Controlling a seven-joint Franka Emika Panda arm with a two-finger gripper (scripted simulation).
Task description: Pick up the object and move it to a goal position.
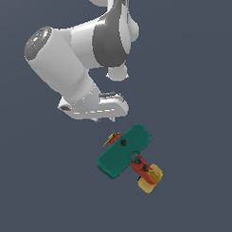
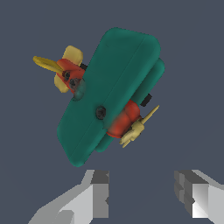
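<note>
Toy biplane point(image 1: 124, 153) lies on plain dark tabletop point(image 1: 194, 92), ahead of fingers point(image 2: 101, 192), apart from them, untouched. Teal upper wing covers most of red body; lower wing shows only as edge. Yellow propeller and tail poke out either side. Fingers spread wide, nothing between them; bases cut off by wrist view edge. In exterior view arm point(image 1: 77, 64) hides most of fingers; only short tips visible.
</note>
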